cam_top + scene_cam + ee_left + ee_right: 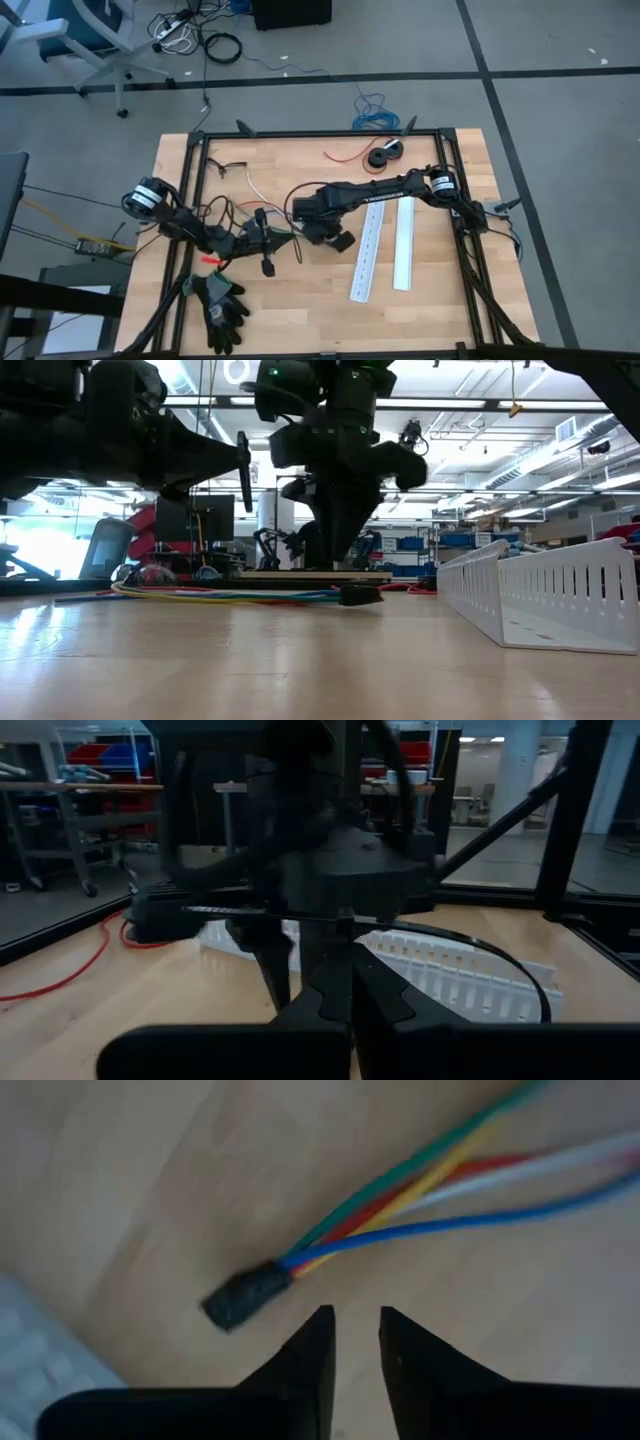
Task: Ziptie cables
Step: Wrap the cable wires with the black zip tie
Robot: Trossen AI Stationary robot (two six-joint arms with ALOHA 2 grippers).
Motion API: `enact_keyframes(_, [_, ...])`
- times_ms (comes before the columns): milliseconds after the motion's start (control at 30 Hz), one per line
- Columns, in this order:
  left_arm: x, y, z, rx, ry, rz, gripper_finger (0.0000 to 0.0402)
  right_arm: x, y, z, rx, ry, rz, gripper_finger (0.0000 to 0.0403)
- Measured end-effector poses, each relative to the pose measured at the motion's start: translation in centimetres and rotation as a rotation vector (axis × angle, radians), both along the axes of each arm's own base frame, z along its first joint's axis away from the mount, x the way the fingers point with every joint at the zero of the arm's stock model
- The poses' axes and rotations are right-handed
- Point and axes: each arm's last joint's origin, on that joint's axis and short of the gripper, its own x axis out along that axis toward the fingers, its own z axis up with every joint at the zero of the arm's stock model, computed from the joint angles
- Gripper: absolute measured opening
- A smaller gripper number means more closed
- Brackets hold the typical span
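The cables (440, 1185) are thin green, yellow, red, white and blue wires joined at a dark end (245, 1295). They lie flat on the table, and the low view shows them (230, 597) with the dark end (360, 594) toward the white duct. My right gripper (356, 1325) (328, 232) points down just above the table beside that dark end; its fingers are a narrow gap apart and touch nothing. My left gripper (345, 990) (266, 240) hovers to the left of it, shut on a thin black ziptie (243, 470). My left gripper pinches the black ziptie strip (300, 911) between its two shut fingers, which lie across the strip. The ziptie is lifted clear of the table. In the low view it stands roughly upright (243, 470) beside the gripper.
A white slotted duct and a plain white strip lie right of the grippers. A pair of black gloves (222, 305) sits near the front left. A red wire with a black spool (383, 155) lies by the far edge. Black frame rails (320, 133) border the table.
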Motion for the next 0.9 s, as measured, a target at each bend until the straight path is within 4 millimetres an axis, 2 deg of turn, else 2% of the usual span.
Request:
enact_keyframes(133, [-0.4,-0.7,0.0,-0.009,0.0,0.018,0.0001,0.1,0.1,-0.2,-0.058,-0.033,0.288,0.0093])
enact_keyframes(433, [-1.5,-2.4,0.0,-0.023,0.004,0.056,0.0,0.3,1.3,-3.2,-0.221,-0.134,0.822,0.0103])
enact_keyframes(667, [-2.1,-3.3,0.0,-0.032,0.007,0.085,0.0,0.2,1.8,-3.4,-0.345,-0.105,0.937,0.01])
enact_keyframes(900, [-2.3,-3.6,0.0,-0.061,0.001,0.089,0.0,-0.3,1.5,-3.6,-0.427,-0.012,1.129,0.0098])
